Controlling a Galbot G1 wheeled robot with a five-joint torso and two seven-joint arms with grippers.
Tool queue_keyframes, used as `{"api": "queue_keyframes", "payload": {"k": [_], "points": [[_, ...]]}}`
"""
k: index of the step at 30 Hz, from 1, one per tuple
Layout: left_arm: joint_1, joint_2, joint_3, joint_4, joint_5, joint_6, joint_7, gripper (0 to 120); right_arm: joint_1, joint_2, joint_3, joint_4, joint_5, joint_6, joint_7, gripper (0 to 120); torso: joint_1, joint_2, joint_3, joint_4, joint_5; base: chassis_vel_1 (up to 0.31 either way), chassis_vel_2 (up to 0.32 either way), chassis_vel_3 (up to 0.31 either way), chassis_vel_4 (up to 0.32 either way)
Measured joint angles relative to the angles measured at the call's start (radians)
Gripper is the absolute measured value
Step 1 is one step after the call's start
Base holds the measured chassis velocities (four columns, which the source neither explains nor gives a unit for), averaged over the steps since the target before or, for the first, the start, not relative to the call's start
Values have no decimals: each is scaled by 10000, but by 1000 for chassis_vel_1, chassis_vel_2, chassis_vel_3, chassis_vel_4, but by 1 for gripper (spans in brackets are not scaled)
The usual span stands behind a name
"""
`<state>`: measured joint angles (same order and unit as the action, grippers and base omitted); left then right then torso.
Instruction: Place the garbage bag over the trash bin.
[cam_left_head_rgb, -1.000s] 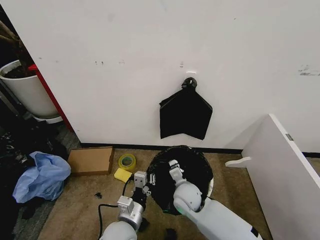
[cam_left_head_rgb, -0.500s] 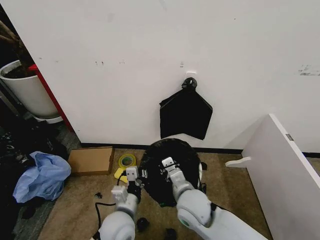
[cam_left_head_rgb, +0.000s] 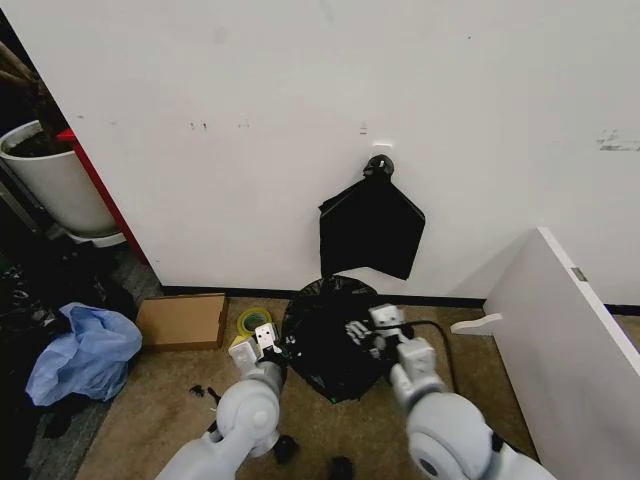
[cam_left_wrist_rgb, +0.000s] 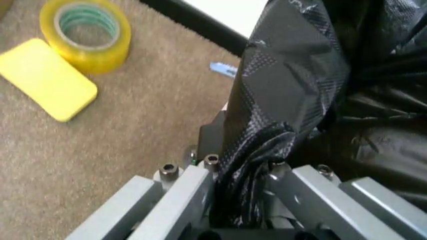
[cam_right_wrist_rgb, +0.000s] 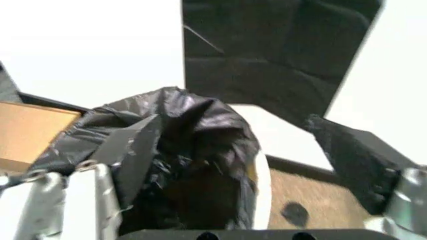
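Left gripper (cam_left_wrist_rgb: 243, 200) pinches the garbage bag (cam_left_head_rgb: 330, 340) on one side of the trash bin (cam_right_wrist_rgb: 261, 190); right gripper (cam_left_head_rgb: 372, 335) opposite, fingers' state unclear. I'd stretch evenly, pull down slowly.

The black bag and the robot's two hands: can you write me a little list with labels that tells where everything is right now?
garbage bag: black, wrinkly, draped over the trash bin, by the wall
left gripper: at the bag's left edge, shut on a bunched fold of plastic
right gripper: at the bag's right side, fingers spread inside the plastic
on the floor, left of the bag: yellow tape roll, yellow sponge, cardboard box
on the wall above: flat black bag bundle
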<state>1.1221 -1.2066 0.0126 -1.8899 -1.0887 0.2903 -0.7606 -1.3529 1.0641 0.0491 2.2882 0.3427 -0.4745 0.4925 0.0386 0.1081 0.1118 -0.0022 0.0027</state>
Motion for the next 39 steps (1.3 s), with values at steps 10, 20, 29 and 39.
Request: {"api": "queue_keyframes", "payload": {"k": [10,20,29,39], "points": [[-402,-128,44,776,298,-62,36,9,-1262,281,1026,116,-277,415,-48,100,0,0,-1,1,-2,0,0,0,0],[-163,30,-90,387,413,-144,34,45,-1234,400,1135,144,-159,430,-133,100,0,0,0,2,-2,0,0,0,0],[1153,738,-770,-1335,954,178,517,82,-1586,899,1419,-74,-619,2400,-769,100,-1,0,-1,3,-2,0,0,0,0],[4043,1138,-1281,-3125,6018,-1804,2780,100,-3225,2438,3194,-487,-695,4889,-1214,100,0,1,-1,0,-2,0,0,0,0]]}}
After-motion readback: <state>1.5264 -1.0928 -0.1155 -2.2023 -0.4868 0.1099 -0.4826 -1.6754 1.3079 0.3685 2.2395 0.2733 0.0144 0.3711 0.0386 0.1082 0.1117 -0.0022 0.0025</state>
